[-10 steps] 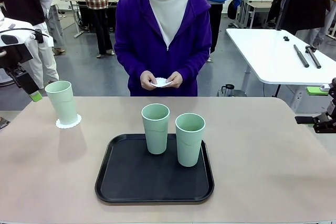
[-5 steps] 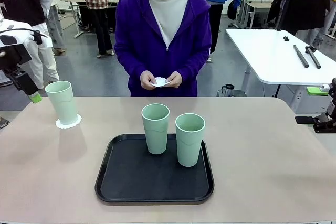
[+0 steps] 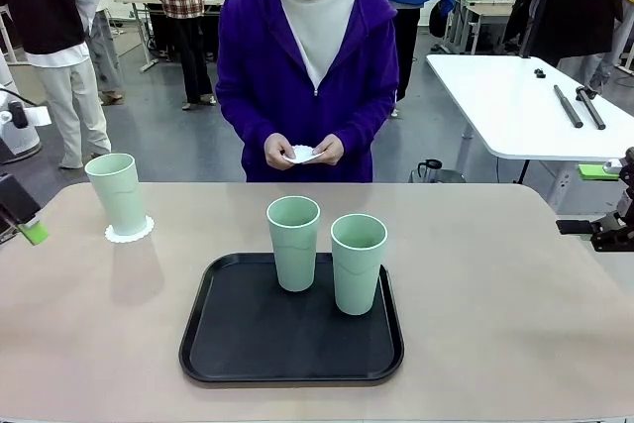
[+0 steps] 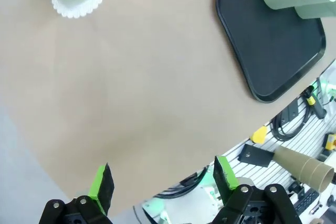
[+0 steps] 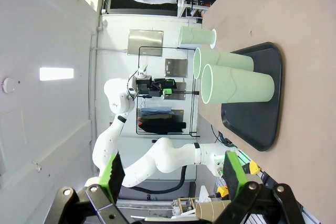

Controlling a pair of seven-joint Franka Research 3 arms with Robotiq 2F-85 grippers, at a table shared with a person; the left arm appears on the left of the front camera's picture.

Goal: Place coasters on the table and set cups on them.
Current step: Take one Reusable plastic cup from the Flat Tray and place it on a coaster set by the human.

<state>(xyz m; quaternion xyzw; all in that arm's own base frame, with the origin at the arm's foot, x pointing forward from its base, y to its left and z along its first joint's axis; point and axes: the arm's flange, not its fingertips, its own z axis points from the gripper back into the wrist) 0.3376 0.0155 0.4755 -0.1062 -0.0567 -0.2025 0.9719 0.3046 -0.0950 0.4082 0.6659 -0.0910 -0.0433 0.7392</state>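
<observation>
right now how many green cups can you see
3. one cup on a coaster at the far left of the table, two cups on the black tray

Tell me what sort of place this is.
Probably a robotics lab or workshop: a white robot arm stands at the beige table, and a white table farther off carries dark tools.

Table (image 3: pixel 495 294) bears a tray (image 3: pixel 258 339) — plus one coaster (image 3: pixel 140 236)

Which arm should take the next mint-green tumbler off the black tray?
Right, probably. The right end effector, open, faces the pale mint-green plastic tumblers on the black rounded-square tray. The left of the beige tabletop already holds a tumbler on a white paper doily.
</observation>
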